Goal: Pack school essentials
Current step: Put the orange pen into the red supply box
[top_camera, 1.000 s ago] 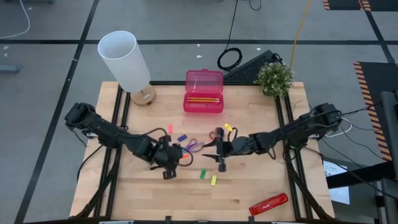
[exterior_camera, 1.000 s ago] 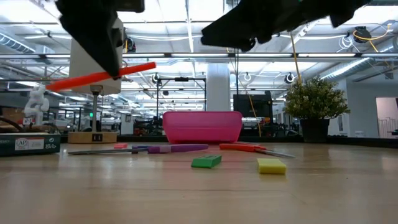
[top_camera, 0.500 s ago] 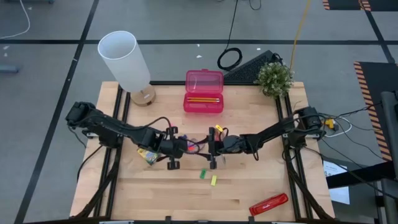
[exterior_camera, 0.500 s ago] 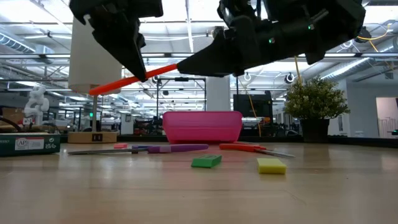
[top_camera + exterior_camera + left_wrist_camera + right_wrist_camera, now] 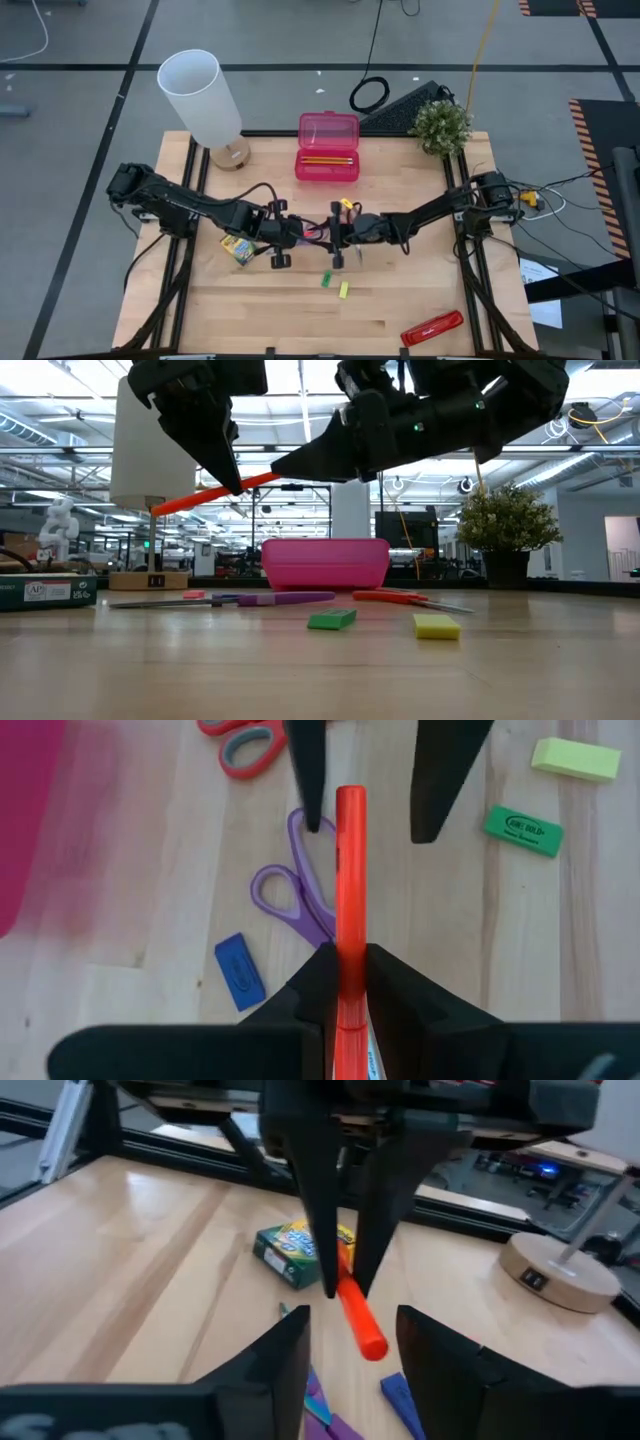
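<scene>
the bench (image 5: 400,310) carries everything, and i take the pink pencil case (image 5: 328,146) at its far edge as landmark. it stands open with only orange pencils inside, so i judge the packing is just begun.

in front of the case, above the bench middle, the left gripper (image 5: 340,965) pinches an orange marker (image 5: 350,890) in its jaws. the right gripper (image 5: 345,1345) faces it with jaws spread around the marker tip, not yet touching; it looks like a handover.

still to pack, nearer than the case: the crayon box (image 5: 237,247), purple scissors (image 5: 295,895), red scissors (image 5: 245,740), and the green (image 5: 523,829), yellow (image 5: 575,758) and blue (image 5: 238,971) erasers.

the left wrist view and the low view show the scissors clearly; only the low view shows the marker lifted.
</scene>
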Available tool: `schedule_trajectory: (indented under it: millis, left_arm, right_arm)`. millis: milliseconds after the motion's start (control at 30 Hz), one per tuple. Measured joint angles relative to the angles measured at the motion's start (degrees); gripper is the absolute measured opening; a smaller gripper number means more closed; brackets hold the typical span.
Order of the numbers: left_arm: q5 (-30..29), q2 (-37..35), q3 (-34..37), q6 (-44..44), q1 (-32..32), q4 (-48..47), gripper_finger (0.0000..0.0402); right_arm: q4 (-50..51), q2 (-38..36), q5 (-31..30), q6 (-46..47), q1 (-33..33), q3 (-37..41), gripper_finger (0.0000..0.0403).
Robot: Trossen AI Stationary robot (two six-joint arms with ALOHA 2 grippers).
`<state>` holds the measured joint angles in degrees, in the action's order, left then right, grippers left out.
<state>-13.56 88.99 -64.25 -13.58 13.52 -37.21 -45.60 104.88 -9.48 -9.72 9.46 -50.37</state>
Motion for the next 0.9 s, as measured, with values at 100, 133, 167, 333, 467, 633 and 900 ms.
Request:
schedule_trajectory:
  millis: [100, 133, 167, 333, 467, 633, 900]
  left_arm:
    - [0.19, 0.00, 0.00, -0.02, 0.02, 0.08, 0.0051]
    - [0.20, 0.02, 0.00, 0.00, 0.02, 0.10, 0.0051]
    - [0.21, 0.02, 0.00, 0.00, 0.01, 0.11, 0.0051]
    - [0.61, 0.04, 0.00, 0.00, 0.07, 0.19, 0.0051]
    - [0.63, 0.04, 0.00, -0.04, 0.07, 0.24, 0.0051]
    - [-0.01, 0.07, 0.00, -0.77, 0.51, 0.65, 0.0062]
    - [-7.85, 0.07, -0.04, -1.92, 2.41, 0.92, 0.0173]
  right_arm:
    - [0.63, 0.00, 2.30, 0.01, -0.51, -0.02, 0.0114]
    - [0.63, 0.00, 2.32, 0.02, -0.51, -0.02, 0.0104]
    - [0.63, 0.00, 2.28, 0.00, -0.53, -0.02, 0.0095]
    - [0.78, 0.00, 3.07, -0.08, -0.57, -0.02, 0.0046]
    - [0.82, -0.02, 3.35, -0.04, -0.59, -0.02, 0.0020]
    - [1.19, -0.04, 3.71, 0.10, -1.02, -0.02, 0.0029]
    - [3.71, -0.39, 4.12, 0.07, -2.21, -0.02, 0.0023]
